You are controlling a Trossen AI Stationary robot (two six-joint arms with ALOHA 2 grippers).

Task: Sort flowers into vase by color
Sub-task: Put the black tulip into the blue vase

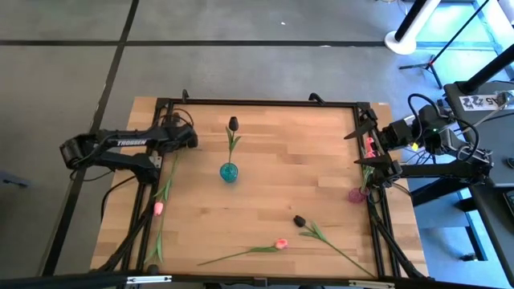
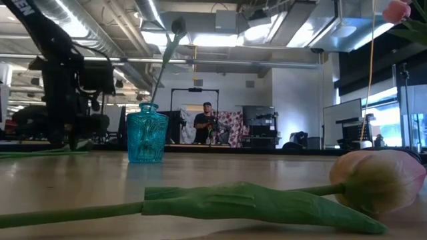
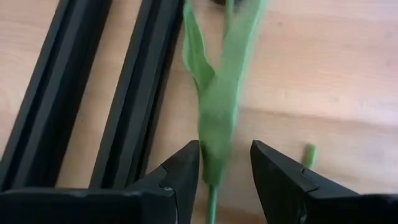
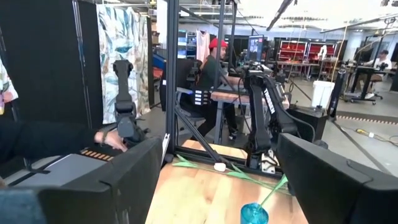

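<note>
Over at the left edge of the surface (image 1: 265, 201), the left pincer (image 3: 225, 163) hangs with its fingers parted a little, a green stem and leaf (image 3: 217, 93) between them but not clamped. The right pincer (image 1: 363, 152) at the right edge is open and holds nothing. The high view alone shows the blue vase (image 1: 229, 172) with one black tulip (image 1: 233, 124), and three more flowers lying loose: pink (image 1: 158, 208), pink (image 1: 280, 243) and black (image 1: 299, 220)
</note>
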